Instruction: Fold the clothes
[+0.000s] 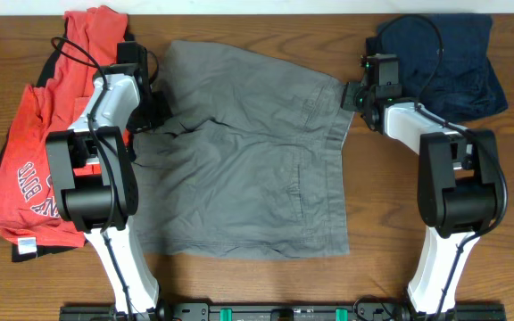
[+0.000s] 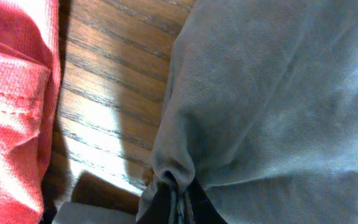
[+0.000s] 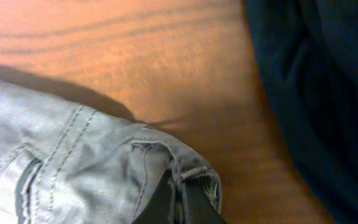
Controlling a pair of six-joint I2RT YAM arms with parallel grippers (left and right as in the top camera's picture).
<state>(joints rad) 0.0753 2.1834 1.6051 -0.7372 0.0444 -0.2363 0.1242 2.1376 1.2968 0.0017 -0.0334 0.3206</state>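
Grey shorts (image 1: 239,152) lie spread in the middle of the wooden table. My left gripper (image 1: 156,114) is shut on a bunched fold of the shorts' left edge (image 2: 174,177); its dark fingers (image 2: 178,202) pinch the cloth. My right gripper (image 1: 353,96) is shut on the waistband corner (image 3: 185,168) at the shorts' upper right; its fingers (image 3: 178,202) clamp the hem by a belt loop. Both held edges look slightly lifted.
A red and black shirt (image 1: 38,152) lies at the left, also in the left wrist view (image 2: 11,93). A dark navy garment (image 1: 449,62) lies at the top right, also in the right wrist view (image 3: 316,93). Bare wood (image 1: 266,276) shows in front.
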